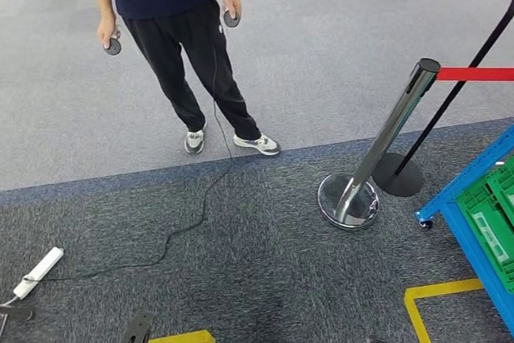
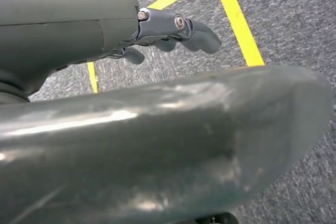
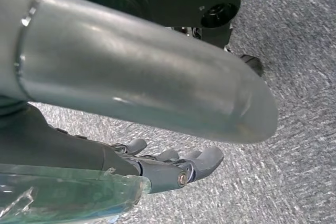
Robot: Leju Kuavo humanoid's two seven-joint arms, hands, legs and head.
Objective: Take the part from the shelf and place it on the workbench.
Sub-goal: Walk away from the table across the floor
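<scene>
- The left hand (image 2: 174, 32) and the right hand (image 3: 174, 166) hang over the carpet, fingers loosely spread, holding nothing, likely since no reach has begun.
- The blue shelf (image 1: 467, 178) stands at the robot's right with green bins (image 1: 491, 222); the part itself cannot be made out.
- A person (image 1: 176, 30) stands ahead holding controllers.

- A person (image 1: 176, 30) stands at eleven o'clock, a round controller (image 1: 112, 46) in each hand.
- A chrome stanchion (image 1: 369, 158) leans at three o'clock, red belt (image 1: 475, 74) attached.
- A white power strip (image 1: 38, 272) lies at eight o'clock.
</scene>
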